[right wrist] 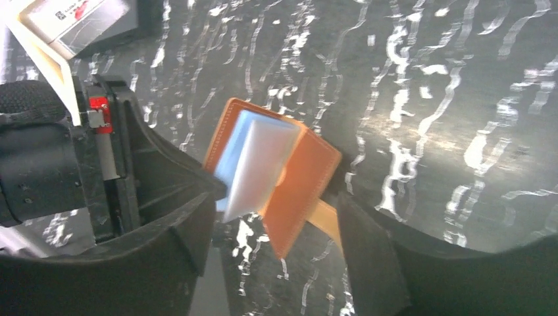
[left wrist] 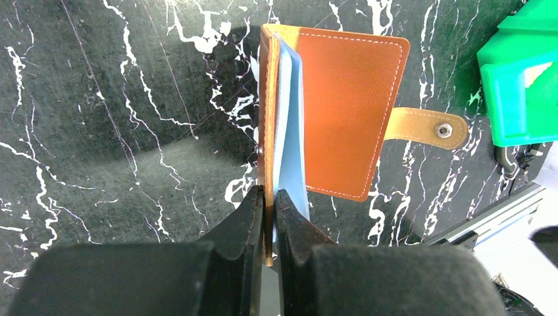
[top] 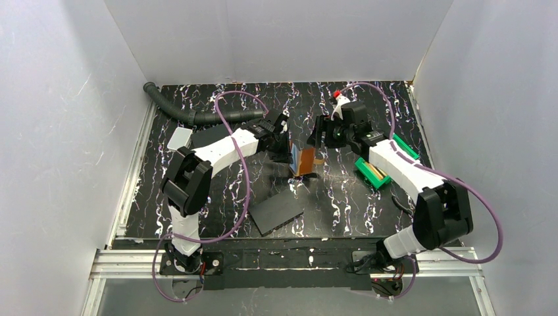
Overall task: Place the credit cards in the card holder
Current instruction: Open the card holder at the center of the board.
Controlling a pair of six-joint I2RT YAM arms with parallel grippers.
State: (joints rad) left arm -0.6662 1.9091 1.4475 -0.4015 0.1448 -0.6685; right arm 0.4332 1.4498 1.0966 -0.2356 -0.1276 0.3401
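Two arms work over one small thing. Nearest the bases, at 6 o'clock on the table (top: 342, 204), a dark grey slab (top: 276, 212) lies flat and is no part of the job.

At mid-table stands the card holder (top: 303, 160), raised on edge and spread open. The left gripper (left wrist: 266, 220) comes at it from 9 o'clock with its fingers pressed together on one leather flap, nothing else between them. The other flap hangs free, with its snap tab (left wrist: 426, 128) pointing to 3 o'clock in the left wrist view. A light blue card (left wrist: 289, 131) sits between the flaps, seemingly seated in a slot.

The right gripper (right wrist: 276, 217) hovers at 1 o'clock of the holder with its fingers spread wide and nothing between them.

Further right, at 4 o'clock of the holder, is the green bin (left wrist: 500, 85), where what look like orange-yellow cards (top: 375, 172) wait. A corrugated hose (top: 191, 113) lies at the far left, about 10 o'clock.

The step in hand looks like closing the card holder. The next move asks the right arm to close its fingers on the holder, while the left arm opens its fingers and lets go.
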